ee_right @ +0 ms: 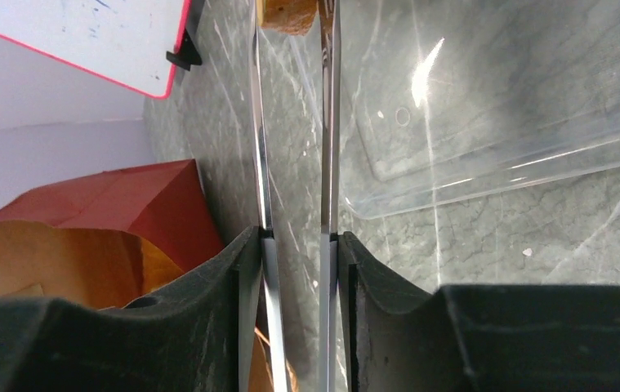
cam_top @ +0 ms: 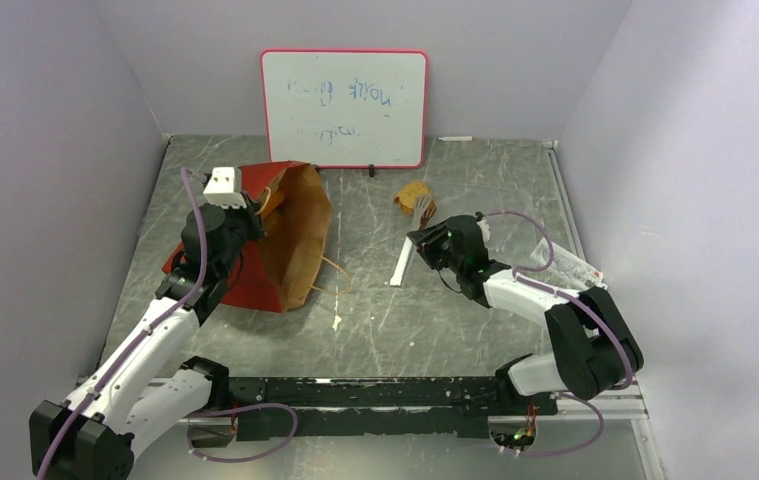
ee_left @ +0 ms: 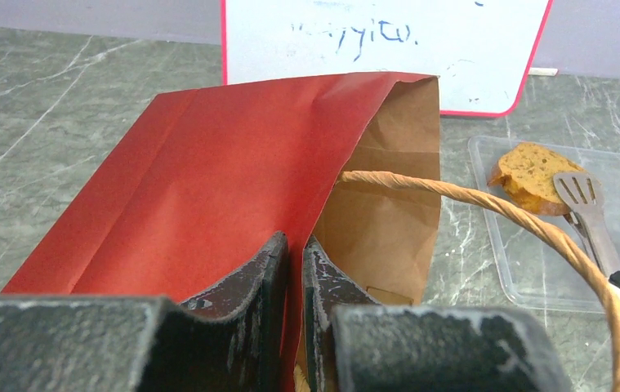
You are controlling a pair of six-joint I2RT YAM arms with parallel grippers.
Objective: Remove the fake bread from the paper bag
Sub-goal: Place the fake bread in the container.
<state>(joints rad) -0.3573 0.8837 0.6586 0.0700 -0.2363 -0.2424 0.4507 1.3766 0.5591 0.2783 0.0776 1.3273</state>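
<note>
One bread slice (ee_left: 535, 173) between tongs (ee_left: 592, 237) (right gripper (ee_right: 298, 245) holds); left gripper (ee_left: 292, 249) pinches bag (ee_left: 208, 180).

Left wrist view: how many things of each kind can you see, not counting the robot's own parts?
paper bag: 1
bread piece: 1
tongs: 1
clear tray: 1
whiteboard: 1
Total: 5
</note>
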